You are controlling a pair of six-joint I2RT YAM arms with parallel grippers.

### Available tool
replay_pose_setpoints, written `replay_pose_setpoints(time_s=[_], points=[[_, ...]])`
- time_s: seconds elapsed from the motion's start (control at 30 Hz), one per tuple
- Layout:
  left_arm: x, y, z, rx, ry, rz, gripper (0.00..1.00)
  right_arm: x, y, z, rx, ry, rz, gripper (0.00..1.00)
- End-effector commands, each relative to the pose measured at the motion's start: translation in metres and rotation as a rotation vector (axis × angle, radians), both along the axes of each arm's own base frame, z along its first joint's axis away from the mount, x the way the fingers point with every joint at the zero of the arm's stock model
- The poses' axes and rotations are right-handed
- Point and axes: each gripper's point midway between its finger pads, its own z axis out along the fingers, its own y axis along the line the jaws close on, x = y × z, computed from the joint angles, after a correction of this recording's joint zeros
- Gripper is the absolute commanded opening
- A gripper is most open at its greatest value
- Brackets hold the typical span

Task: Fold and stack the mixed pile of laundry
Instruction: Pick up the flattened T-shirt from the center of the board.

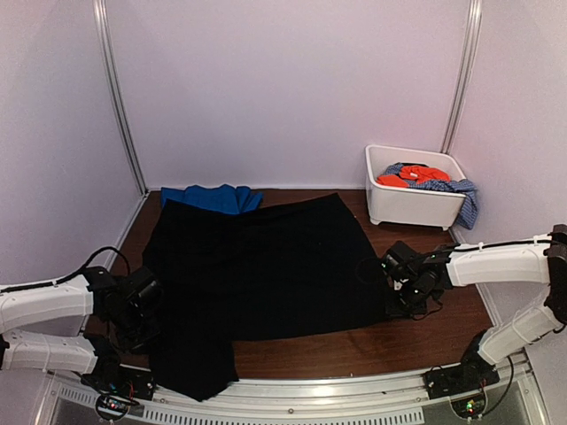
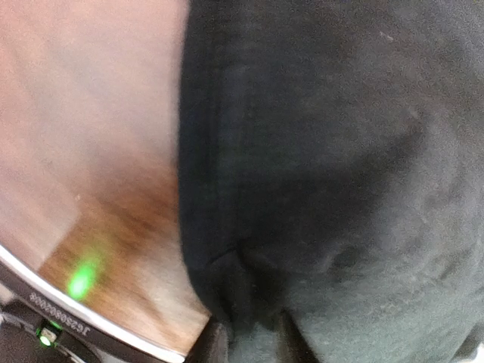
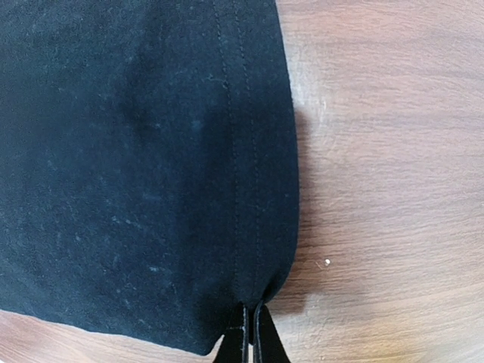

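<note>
Big black garment (image 1: 266, 266) lay spread flat over most of the table (image 1: 416, 332), 1 tail hanging off the near edge at left. It was prob. opened out like that so it could be folded. Right gripper (image 3: 249, 333) sat at its right hem, fingers together & pinching the stitched edge, likely the hold for lifting that side over. Left gripper (image 1: 146, 310) was at the garment's near-left edge. Cloth puckered by its tips in wrist view, but couldn't tell if it was clamped.

Blue garment (image 1: 213, 197) lay far left, touching the black one's far edge. Orange-red garment (image 1: 412, 175) & speckled garment (image 1: 461, 190) sat in the white tub (image 1: 412, 212) far right, speckled one draped over the rim, prob. awaiting their turn.

Writing: only a printed code on the near rail (image 2: 45, 295), upside down, blurred but partly readable. No labels seen on the clothes.
</note>
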Motion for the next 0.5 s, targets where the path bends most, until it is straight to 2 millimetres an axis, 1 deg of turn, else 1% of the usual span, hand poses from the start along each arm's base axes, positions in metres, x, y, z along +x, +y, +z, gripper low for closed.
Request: replay_pose_setpoints(time_s=[0.0, 0.07, 0.1, 0.13, 0.2, 0.3, 0.37, 0.47], points=[[0.001, -0.014, -0.01, -0.081, -0.01, -0.007, 0.12, 0.009, 0.005, 0.012, 0.031, -0.048, -0.001, 0.0], [0.01, -0.013, 0.004, -0.067, -0.053, -0.01, 0.01, 0.011, 0.005, 0.017, 0.041, -0.062, -0.004, 0.0], [0.012, -0.013, 0.009, -0.066, -0.067, -0.013, 0.0, 0.012, 0.005, 0.021, 0.048, -0.074, -0.002, 0.0], [0.014, -0.014, 0.015, -0.074, -0.079, -0.014, 0.0, 0.013, 0.006, 0.024, 0.054, -0.084, -0.003, 0.0], [0.02, -0.011, 0.024, -0.056, -0.12, -0.013, 0.0, 0.015, 0.006, 0.032, 0.071, -0.109, -0.004, 0.0], [0.023, -0.006, 0.038, -0.038, -0.144, -0.009, 0.0, 0.017, 0.007, 0.045, 0.101, -0.144, -0.007, 0.0], [0.024, -0.002, 0.049, -0.025, -0.163, -0.004, 0.0, 0.018, 0.007, 0.054, 0.118, -0.167, -0.007, 0.0], [0.031, 0.004, 0.067, -0.008, -0.227, 0.006, 0.0, 0.023, 0.004, 0.07, 0.123, -0.213, -0.019, 0.0]])
